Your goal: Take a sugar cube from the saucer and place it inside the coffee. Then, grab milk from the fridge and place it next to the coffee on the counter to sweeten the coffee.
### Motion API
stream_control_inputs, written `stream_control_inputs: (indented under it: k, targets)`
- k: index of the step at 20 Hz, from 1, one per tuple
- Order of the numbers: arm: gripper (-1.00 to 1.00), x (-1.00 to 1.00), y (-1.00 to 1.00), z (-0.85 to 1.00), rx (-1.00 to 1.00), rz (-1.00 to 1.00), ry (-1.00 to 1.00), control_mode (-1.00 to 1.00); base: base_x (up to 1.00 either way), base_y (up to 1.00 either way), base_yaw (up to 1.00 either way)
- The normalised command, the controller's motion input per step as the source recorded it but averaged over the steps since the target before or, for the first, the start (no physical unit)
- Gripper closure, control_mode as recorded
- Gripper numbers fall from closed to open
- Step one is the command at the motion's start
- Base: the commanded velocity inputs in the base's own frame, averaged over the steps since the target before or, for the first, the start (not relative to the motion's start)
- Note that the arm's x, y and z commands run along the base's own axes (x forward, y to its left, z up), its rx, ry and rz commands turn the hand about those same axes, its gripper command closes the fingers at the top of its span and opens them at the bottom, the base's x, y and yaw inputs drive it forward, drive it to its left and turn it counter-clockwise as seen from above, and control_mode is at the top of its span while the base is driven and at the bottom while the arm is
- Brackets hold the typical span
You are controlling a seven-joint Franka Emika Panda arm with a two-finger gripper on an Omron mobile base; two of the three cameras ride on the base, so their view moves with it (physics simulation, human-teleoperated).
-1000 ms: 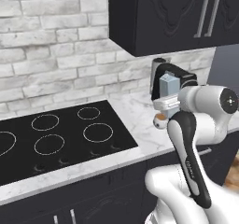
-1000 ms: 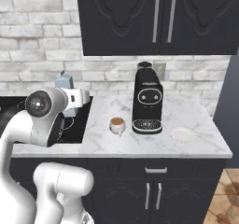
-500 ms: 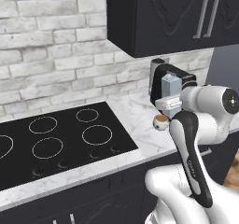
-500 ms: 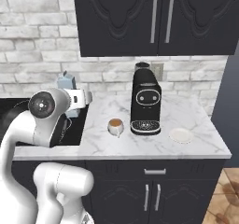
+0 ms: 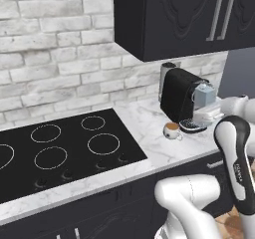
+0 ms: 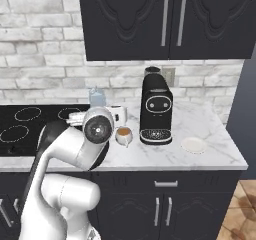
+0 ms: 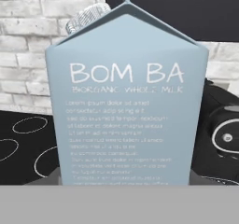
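The milk, a pale blue-grey gabled carton, is held upright in the air and looms close before the hand camera. My gripper is shut on the milk, low on the carton. In the right base view the milk hangs just left of the coffee, a white cup of brown liquid on the counter. The coffee stands left of the black machine. The white saucer lies right of the machine. The sugar cube is hidden and the fridge is out of view.
A tall black coffee machine stands right beside the cup. The black hob takes up the counter's left part. Dark wall cupboards hang overhead, and a white brick wall closes the back.
The arm has swung to the right with the milk, bringing the carton closer to the cup and the machine. The cup and saucer have not moved.
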Motion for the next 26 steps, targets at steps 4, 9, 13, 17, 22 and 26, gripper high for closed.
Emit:
stream_control_inputs:
  k: [4, 9, 13, 17, 22, 26]
  targets:
    - [1.0, 0.12, -0.85, -0.45, 0.14, 0.12, -0.11, -1.0, 0.0, 0.0, 0.0]
    - [1.0, 0.03, -0.69, -0.5, 0.14, 0.18, -0.1, -1.0, 0.0, 0.0, 0.0]
    - [1.0, 0.14, -0.48, -0.33, 0.12, 0.21, -0.02, -1.0, 0.0, 0.0, 0.0]
    - [1.0, 0.19, -0.35, -0.11, 0.09, 0.2, 0.0, -1.0, 0.0, 0.0, 0.0]
    - [1.0, 0.25, -0.09, -0.11, 0.02, 0.09, 0.0, -1.0, 0.0, 0.0, 0.0]
    - [1.0, 0.33, 0.0, -0.22, -0.02, 0.0, 0.0, -1.0, 0.0, 0.0, 0.0]
